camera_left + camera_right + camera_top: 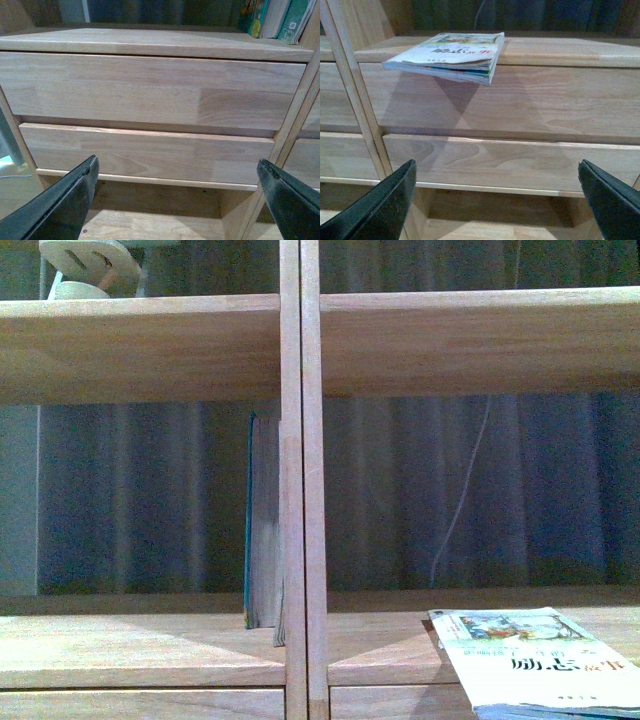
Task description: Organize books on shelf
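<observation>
Already upright: thick teal-covered book (pixel 262 525) in light-wood bookcase (pixel 300 340).
Remaining, we judge: stack of thin white paperbacks (pixel 535 660), lying flat.
Tools: left gripper (pixel 176 162), right gripper (pixel 496 163) spread wide, empty.

A dark blue-grey curtain (pixel 150 500) hangs in folds across the far side (a thin white cord (pixel 462 510) trails down it at right). A pale wall strip (pixel 18 500) shows at left; the floor (pixel 150 225) is light wood.
</observation>
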### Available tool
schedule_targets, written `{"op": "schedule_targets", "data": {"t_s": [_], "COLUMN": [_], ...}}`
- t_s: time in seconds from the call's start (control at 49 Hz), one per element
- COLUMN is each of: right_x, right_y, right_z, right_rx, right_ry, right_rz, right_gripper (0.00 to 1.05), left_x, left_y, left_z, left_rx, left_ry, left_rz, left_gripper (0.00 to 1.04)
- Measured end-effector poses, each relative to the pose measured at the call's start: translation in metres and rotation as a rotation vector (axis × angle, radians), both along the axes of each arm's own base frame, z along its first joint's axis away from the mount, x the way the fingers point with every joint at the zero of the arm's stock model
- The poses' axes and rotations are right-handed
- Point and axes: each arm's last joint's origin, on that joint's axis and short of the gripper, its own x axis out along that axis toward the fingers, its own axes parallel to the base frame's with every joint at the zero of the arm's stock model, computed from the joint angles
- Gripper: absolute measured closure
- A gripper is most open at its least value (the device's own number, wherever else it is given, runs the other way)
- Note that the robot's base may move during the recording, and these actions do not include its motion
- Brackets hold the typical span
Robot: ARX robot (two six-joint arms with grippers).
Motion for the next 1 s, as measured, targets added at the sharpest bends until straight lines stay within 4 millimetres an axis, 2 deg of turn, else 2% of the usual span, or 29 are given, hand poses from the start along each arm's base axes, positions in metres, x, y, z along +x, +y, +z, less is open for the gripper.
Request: {"op": "schedule_targets", "data": {"t_s": [0.306, 0.53, 0.653, 0.734, 0.856, 0.999], "right_x": [0.003, 0.019, 0.051, 0.078, 0.107, 0.132], "right_y": [-0.002, -0.01, -0.015, -0.017, -0.014, -0.003], "right_z": [-0.002, 0.019, 0.04, 0.053, 0.062, 0.073], "right_rx": [0.051, 0.375, 0.81, 1.001, 1.161, 1.247], "right_ry": [0.054, 0.269, 0.471, 0.508, 0.538, 0.525], "right_rz": [-0.033, 0.002, 0.067, 0.048, 0.022, 0.033], "right_gripper": [0.07, 0.07, 0.07, 0.07, 0.07, 0.07], "left_x": [0.0, 0.0, 0.0, 0.0, 0.0, 0.0], "left_y": [0.0, 0.0, 0.0, 0.0, 0.0, 0.0], "left_z": [0.0, 0.0, 0.0, 0.0, 0.0, 0.0], "left_rx": [0.0, 0.0, 0.0, 0.0, 0.0, 0.0], "left_ry": [0.0, 0.0, 0.0, 0.0, 0.0, 0.0], "left_rz": [0.0, 0.0, 0.0, 0.0, 0.0, 0.0], "left_gripper": [0.07, 0.07, 0.07, 0.07, 0.07, 0.07]}}
